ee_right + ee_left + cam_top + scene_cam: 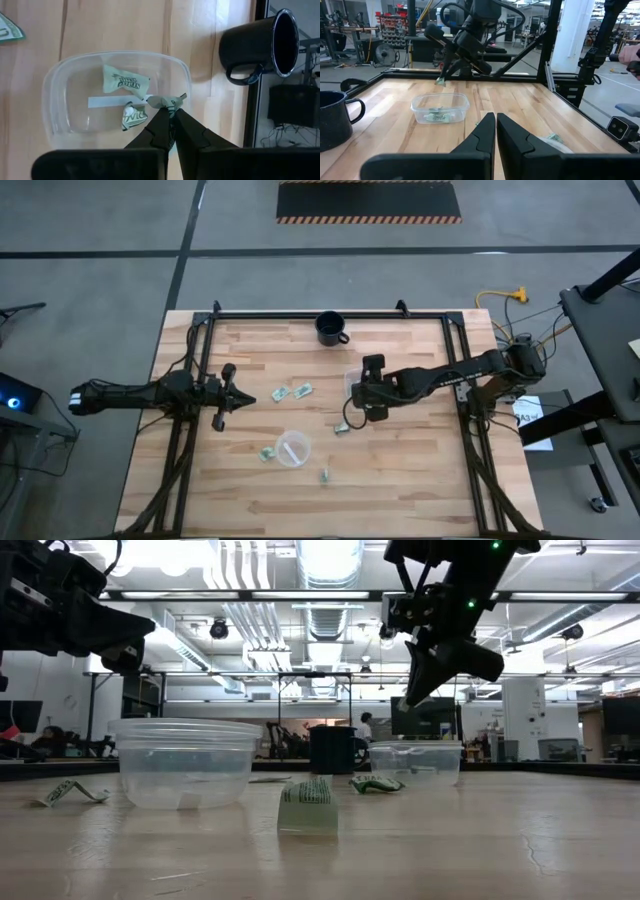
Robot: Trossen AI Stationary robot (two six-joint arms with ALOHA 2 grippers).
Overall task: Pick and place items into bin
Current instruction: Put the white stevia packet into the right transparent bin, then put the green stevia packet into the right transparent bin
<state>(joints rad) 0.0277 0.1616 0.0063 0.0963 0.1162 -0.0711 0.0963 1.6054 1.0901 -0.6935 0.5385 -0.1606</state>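
Note:
The items are small light-green and white wrapped pieces. Two lie in the clear bin, and several lie loose on the table. My right gripper hangs over the bin, shut on one piece. My left gripper is shut on nothing and waits at the table's left, pointing toward the bin. The left wrist view shows the right gripper above the bin. My right gripper pinches one wrapped piece by its crumpled edge between the two fingertips. The fingers slant down from the table's right side. The piece is lifted clear and sits above the bin's rim, over the two pieces inside.
A black mug stands near the far edge, beyond the bin. A second clear round container sits toward the near side, with loose pieces beside it. Black frame rails run along the table's left, right and far edges.

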